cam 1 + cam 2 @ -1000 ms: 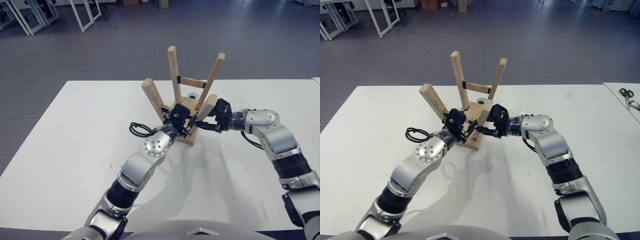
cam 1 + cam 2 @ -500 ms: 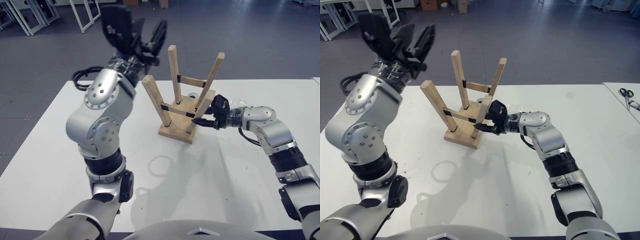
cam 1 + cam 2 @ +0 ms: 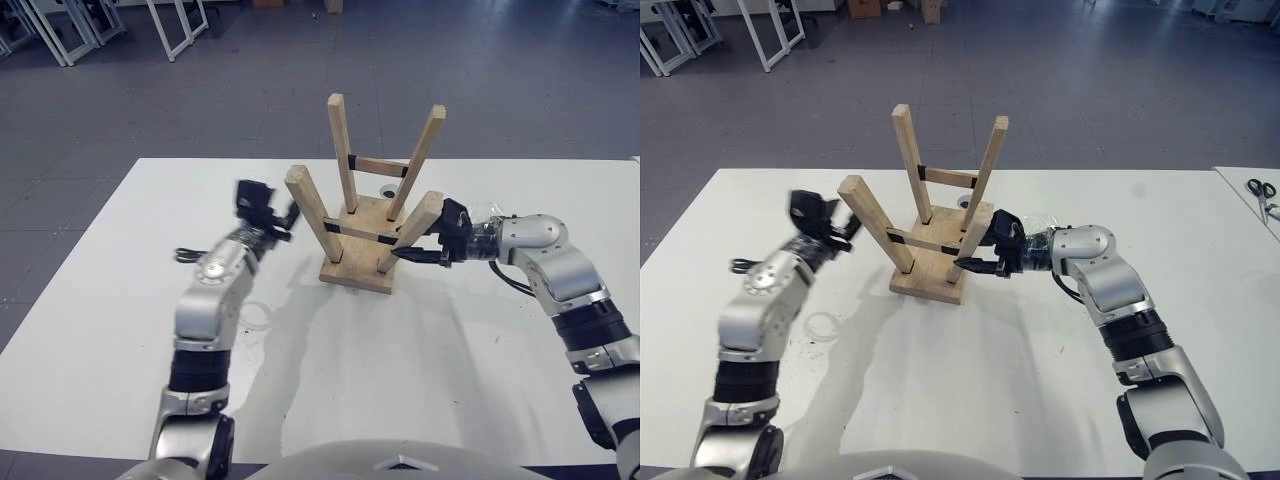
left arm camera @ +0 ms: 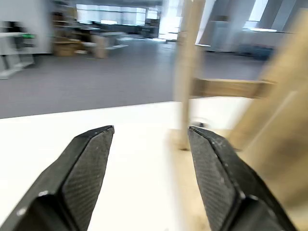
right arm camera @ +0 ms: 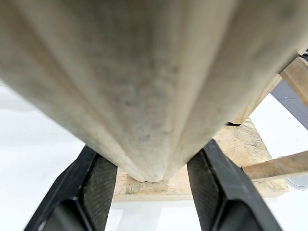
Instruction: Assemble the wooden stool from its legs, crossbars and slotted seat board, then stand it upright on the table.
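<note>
Pale wooden stool [image 3: 356, 270] upturned near white tabletop's [image 3: 450, 400] far edge | my right end effector [image 3: 405, 253] clamps one square leg [image 3: 421, 214], apparently steadying it | left end effector [image 3: 270, 208] wide, unladen

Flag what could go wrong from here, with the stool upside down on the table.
1. The right gripper clamps only the near-right leg. Turning the stool over by that one leg could pry the joint loose.
2. The open left gripper sits close beside the leaning near-left leg. A bump there could shove the stool across the table.
</note>
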